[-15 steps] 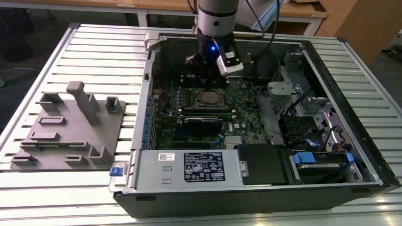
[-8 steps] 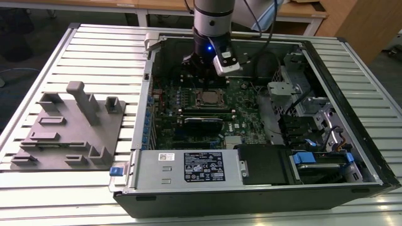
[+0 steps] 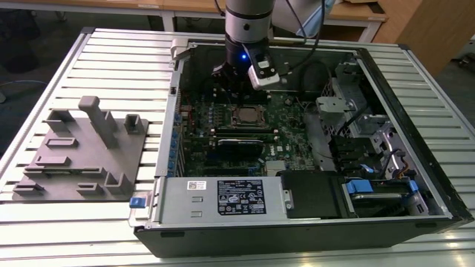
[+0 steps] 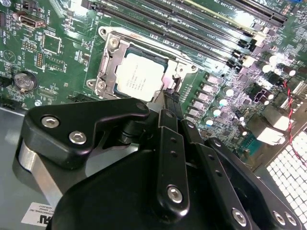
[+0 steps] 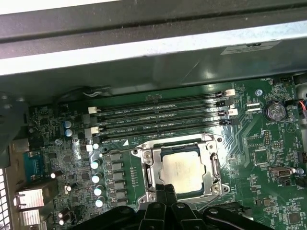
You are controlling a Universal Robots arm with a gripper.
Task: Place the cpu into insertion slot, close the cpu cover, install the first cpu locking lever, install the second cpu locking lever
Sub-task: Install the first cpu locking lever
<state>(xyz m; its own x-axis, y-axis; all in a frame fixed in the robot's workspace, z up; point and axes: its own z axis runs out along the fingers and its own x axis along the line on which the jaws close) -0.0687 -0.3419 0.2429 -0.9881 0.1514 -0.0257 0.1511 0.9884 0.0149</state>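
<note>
Slatted metal table holds an open black computer case lying on its side; a grey moulded fixture sits on the table at the exterior view's left of the case, just beside it. Silver power supply box is along the near wall of the case. Green motherboard covers the case floor. Robot arm comes down from above into the far part of the case, over the board. Four long black memory slots run side by side, next to the socket area. Gripper, black, sits low over the board, with its fingers together and nothing seen between them; in both wrist views the tips are right at one edge of the socket frame, contact not clear. Insertion slot is mid-board, below the arm in the exterior view. Cpu cover lies flat over the slot, silvery frame around the chip. Cpu is seated in the slot, dull silver top showing through the cover's window. Locking levers can be seen along the sides of the socket frame. Round coin cell sits on the board, well apart from the socket.
</note>
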